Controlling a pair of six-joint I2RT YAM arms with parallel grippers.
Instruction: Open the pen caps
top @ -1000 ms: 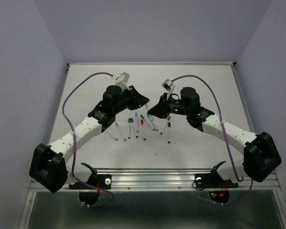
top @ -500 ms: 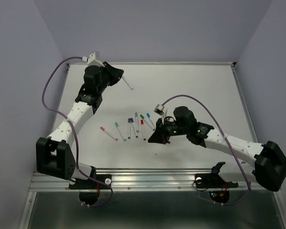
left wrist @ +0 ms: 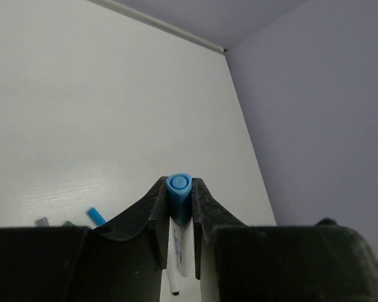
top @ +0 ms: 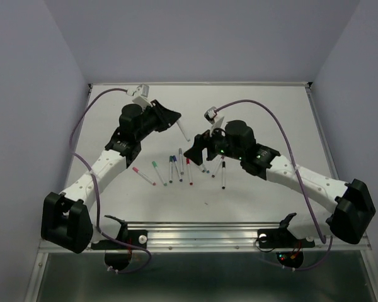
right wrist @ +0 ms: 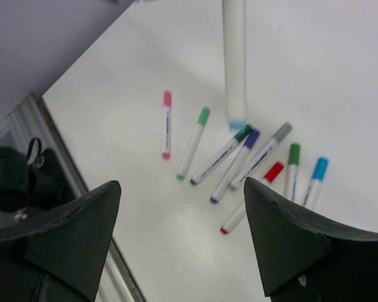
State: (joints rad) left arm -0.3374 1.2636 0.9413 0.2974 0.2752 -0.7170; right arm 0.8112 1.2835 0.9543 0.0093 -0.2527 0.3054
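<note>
Uncapping step: left hand [left wrist: 178, 192] clenched on light-blue pen [left wrist: 179, 251], raised; right hand [right wrist: 179, 189] released, empty; next: grip its free end, take it over

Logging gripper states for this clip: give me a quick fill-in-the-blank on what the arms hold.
The left gripper is shut on a pen with a ___ cap.
The right gripper is ___, holding nothing.
In the top view, the leftmost lying pen is capped in ___.
Missing: light blue; open; pink.

At least ten pens [right wrist: 193, 145] (one of them held aloft).
</note>
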